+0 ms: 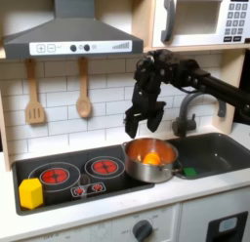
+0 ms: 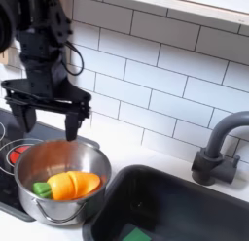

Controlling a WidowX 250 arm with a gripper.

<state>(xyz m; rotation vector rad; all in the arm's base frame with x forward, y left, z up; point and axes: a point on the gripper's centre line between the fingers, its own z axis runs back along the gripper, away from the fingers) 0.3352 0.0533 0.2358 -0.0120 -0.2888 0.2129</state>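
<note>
My black gripper (image 1: 144,122) hangs open just above the back rim of a steel pot (image 1: 130,155), fingers pointing down and nothing between them. In the second exterior view the gripper (image 2: 49,115) spreads its two fingers (image 2: 71,123) wide over the pot (image 2: 44,157). Inside the pot lies an orange piece of toy food (image 2: 72,185) with a small green piece (image 2: 41,189) beside it. The same orange item (image 1: 151,159) shows in the first exterior view. The pot stands at the right end of the toy stove (image 1: 49,159), next to the sink.
A yellow block (image 1: 31,193) sits at the stove's front left corner. Two wooden utensils (image 1: 83,95) hang on the tiled wall. A dark sink (image 1: 217,148) with a grey faucet (image 2: 220,148) lies right of the pot, a green item (image 2: 135,234) inside it. Microwave (image 1: 203,18) above.
</note>
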